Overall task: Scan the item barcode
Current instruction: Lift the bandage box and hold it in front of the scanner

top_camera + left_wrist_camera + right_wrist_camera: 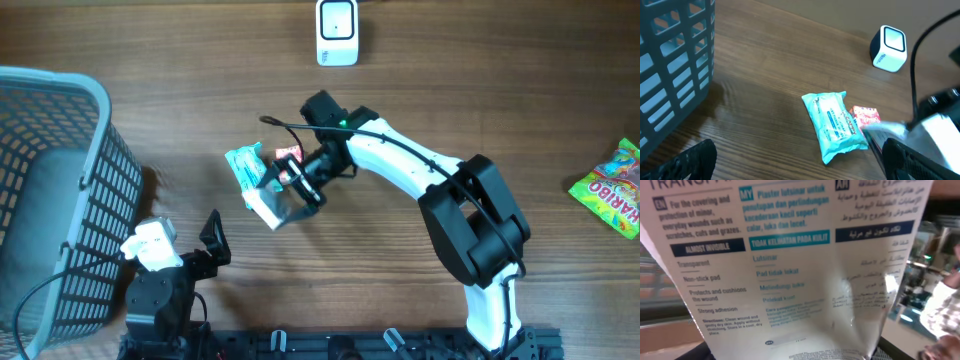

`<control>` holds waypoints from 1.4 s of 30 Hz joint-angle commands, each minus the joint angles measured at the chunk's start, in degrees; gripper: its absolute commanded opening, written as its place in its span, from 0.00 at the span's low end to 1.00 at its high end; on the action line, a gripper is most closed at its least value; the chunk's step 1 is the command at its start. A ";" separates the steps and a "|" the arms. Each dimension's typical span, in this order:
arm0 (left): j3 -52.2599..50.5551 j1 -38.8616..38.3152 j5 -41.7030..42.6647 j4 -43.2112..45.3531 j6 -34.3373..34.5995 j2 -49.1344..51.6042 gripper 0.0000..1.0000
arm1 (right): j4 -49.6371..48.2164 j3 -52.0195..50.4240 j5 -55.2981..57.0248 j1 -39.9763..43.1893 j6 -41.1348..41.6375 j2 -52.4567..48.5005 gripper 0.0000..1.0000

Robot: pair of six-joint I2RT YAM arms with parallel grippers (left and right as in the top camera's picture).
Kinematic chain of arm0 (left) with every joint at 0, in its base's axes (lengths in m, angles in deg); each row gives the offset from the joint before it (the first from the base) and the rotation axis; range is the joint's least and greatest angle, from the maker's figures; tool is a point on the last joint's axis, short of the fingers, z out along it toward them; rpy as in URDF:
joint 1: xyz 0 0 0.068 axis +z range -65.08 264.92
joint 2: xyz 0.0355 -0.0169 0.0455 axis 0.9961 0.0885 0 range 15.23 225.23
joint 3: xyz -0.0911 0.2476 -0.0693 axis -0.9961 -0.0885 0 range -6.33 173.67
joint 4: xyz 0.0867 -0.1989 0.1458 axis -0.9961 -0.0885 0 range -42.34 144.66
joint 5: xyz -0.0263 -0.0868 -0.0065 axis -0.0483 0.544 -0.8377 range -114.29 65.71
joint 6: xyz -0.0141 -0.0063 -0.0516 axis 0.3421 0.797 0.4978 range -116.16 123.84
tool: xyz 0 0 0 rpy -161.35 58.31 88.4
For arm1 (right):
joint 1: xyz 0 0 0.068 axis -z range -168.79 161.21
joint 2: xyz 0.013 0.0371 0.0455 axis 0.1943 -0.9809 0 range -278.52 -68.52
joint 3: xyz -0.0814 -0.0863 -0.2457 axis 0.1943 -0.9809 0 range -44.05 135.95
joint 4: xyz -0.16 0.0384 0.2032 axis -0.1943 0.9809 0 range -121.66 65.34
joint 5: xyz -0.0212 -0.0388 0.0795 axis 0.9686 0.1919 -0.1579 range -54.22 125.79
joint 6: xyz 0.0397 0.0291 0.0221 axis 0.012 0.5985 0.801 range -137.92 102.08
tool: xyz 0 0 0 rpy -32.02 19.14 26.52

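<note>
Across the overhead view, the right arm (440, 190) reaches from the lower right of the frame up and leftward to the middle, elbow bent. The right gripper (298, 190) is clamped on the plaster pack (268, 207), which sits just left of centre. Below it on the table are a teal packet (244, 165) and a small red box (290, 154). The scanner (337, 32) stands at the top edge, well apart, with bare table (480, 90) between. A grey basket (60, 180) fills the left edge, and a sweets bag (610, 190) lies at the right edge. The left gripper (212, 240) rests at lower left, jaws spread wide, close to the basket wall.

Low in the left wrist view, the dark fingertips (695, 160) sit far apart at the bottom corners. The teal packet (835, 127) lies at centre with the red box (865, 116) against it, the scanner (888, 48) at upper right and the basket (670, 65) at upper left. Open wood lies between them.

Close up in the right wrist view, the plaster pack (790, 265) fills nearly the whole frame, printed side toward the camera.
</note>
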 commanded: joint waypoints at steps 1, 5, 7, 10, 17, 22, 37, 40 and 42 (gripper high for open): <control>-0.26 -0.24 0.46 0.15 0.48 -0.42 1.00 | -10.88 0.96 -3.54 0.59 23.65 -1.11 0.42; -0.26 -0.24 0.48 0.17 0.48 -0.42 1.00 | -23.10 0.96 1.77 3.89 34.05 -1.11 0.36; -0.26 -0.24 0.46 0.15 0.48 -0.42 1.00 | -23.50 0.96 4.96 6.84 34.05 -1.11 0.43; -0.26 -0.24 0.48 0.15 0.48 -0.42 1.00 | -23.43 0.96 5.92 10.93 34.05 -1.11 0.38; -0.26 -0.24 0.48 0.17 0.48 -0.42 1.00 | -23.37 0.96 8.50 16.85 34.05 -1.14 0.32; -0.26 -0.24 0.48 0.15 0.48 -0.42 1.00 | -23.28 0.96 10.62 17.84 34.07 -1.14 0.37; -0.26 -0.24 0.48 0.17 0.48 -0.42 1.00 | -63.41 0.94 -5.33 18.08 -5.07 -1.14 0.43; -0.26 -0.24 0.48 0.15 0.48 -0.42 1.00 | -85.24 0.94 -13.97 18.08 -5.68 -1.14 0.43; -0.26 -0.24 0.48 0.15 0.48 -0.42 1.00 | -98.18 0.90 -15.41 17.90 -7.10 -1.11 0.43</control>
